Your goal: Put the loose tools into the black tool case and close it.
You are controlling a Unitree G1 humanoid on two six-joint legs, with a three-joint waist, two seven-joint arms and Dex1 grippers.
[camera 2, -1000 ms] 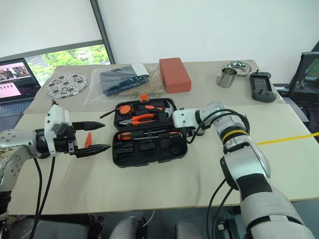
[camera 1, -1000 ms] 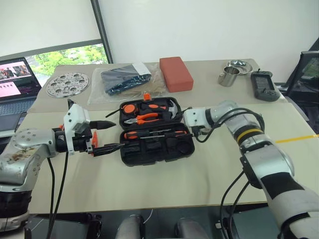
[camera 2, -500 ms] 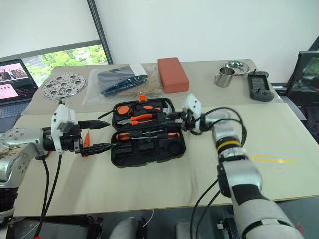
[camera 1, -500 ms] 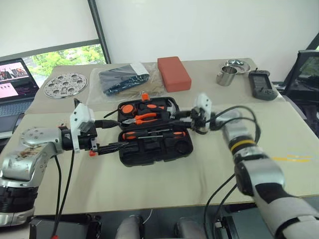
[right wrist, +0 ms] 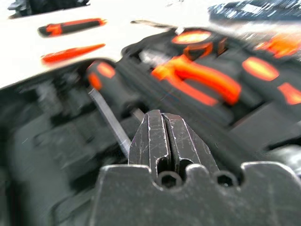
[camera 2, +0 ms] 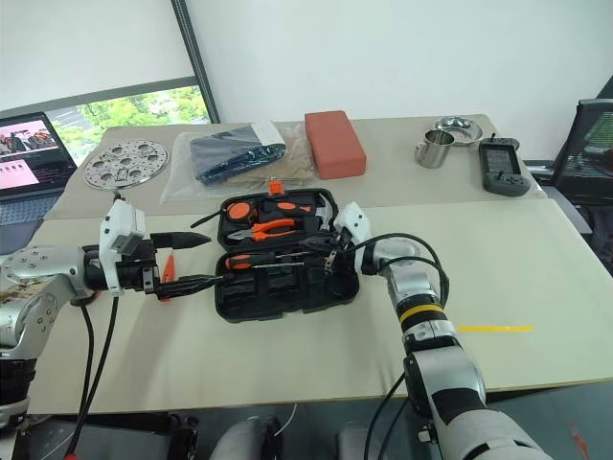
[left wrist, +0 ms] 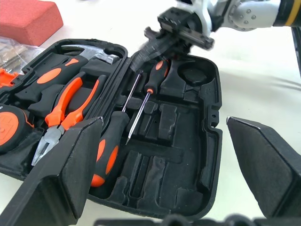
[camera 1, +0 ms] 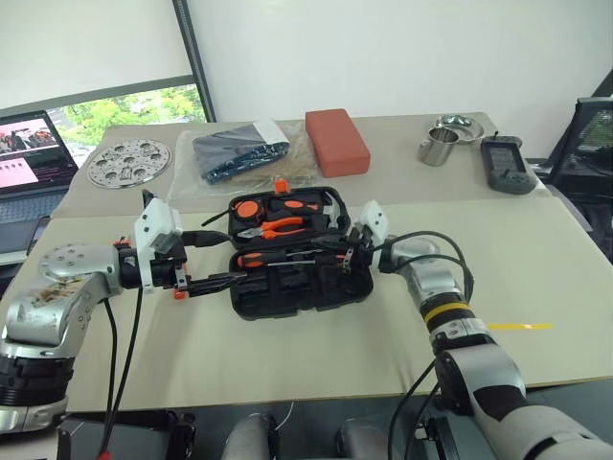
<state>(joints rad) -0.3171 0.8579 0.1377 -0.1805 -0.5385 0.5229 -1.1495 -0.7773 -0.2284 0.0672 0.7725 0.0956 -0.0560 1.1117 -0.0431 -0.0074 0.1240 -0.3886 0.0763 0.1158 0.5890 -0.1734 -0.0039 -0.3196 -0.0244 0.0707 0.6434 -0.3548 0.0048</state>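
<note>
The black tool case (camera 1: 356, 284) lies open in the middle of the table. It holds orange-handled pliers (left wrist: 66, 106), a tape measure (left wrist: 8, 129), a hammer and two screwdrivers (left wrist: 110, 150). My right gripper (camera 1: 335, 252) is shut with nothing between its fingers (right wrist: 162, 136). It hovers low over the screwdrivers in the case's near half. My left gripper (camera 1: 222, 257) is open just left of the case, its fingers (left wrist: 70, 174) pointing at it. Two loose tools lie on the table left of the case: a slim orange tester screwdriver (right wrist: 70, 52) and an orange-and-black tool (right wrist: 70, 26).
Along the back of the table are a perforated metal disc (camera 1: 129, 163), a clear bag with a dark item (camera 1: 239, 153), a red block (camera 1: 337, 141), a steel cup (camera 1: 441, 146) and a dark handheld device (camera 1: 503, 163). A laptop (camera 1: 34, 153) sits far left.
My right gripper has shut, rolled over and dropped leftward from the case's right edge to a spot over its near half. My left gripper has moved slightly right, toward the case, and stayed open.
</note>
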